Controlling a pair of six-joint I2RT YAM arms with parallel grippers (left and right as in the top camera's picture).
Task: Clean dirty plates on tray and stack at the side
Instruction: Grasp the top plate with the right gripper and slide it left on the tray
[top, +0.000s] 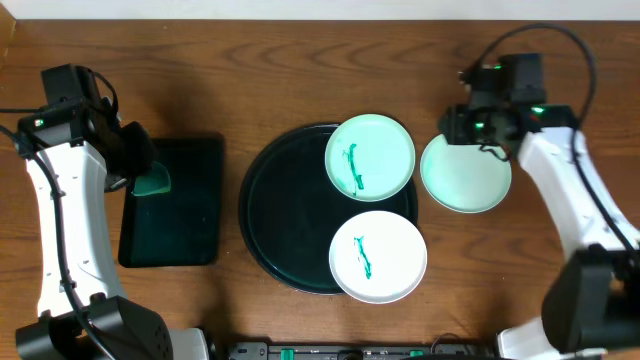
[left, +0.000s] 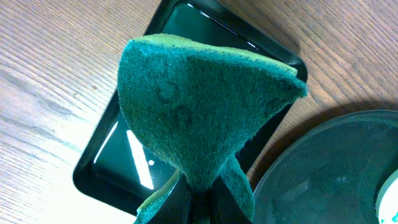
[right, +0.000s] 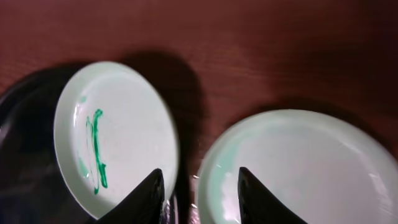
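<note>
I judge one third done | clean plate (top: 465, 175) on tabletop (top: 300, 60) right of tray (top: 275, 215) | two scribbled plates (top: 370, 157) (top: 378, 255) on tray to do | left hand (left: 199, 199) pinching scourer (left: 199, 106) | right hand (right: 199, 193) spread

My overhead camera looks straight down on the whole table (top: 300, 60). My left wrist camera peers down, close behind the green pad (left: 199, 106), onto the small tray (left: 112, 168). My right one hangs close over the scribbled plate (right: 115, 134) and the clean plate (right: 298, 168). All three catch the round tray (top: 280, 215).

The brown wooden table (top: 300, 60) bears a rectangular black tray (top: 190, 235) toward its left edge, a round black tray (top: 280, 220) centrally, and a glossy white plate (top: 465, 175) toward its right edge.
</note>
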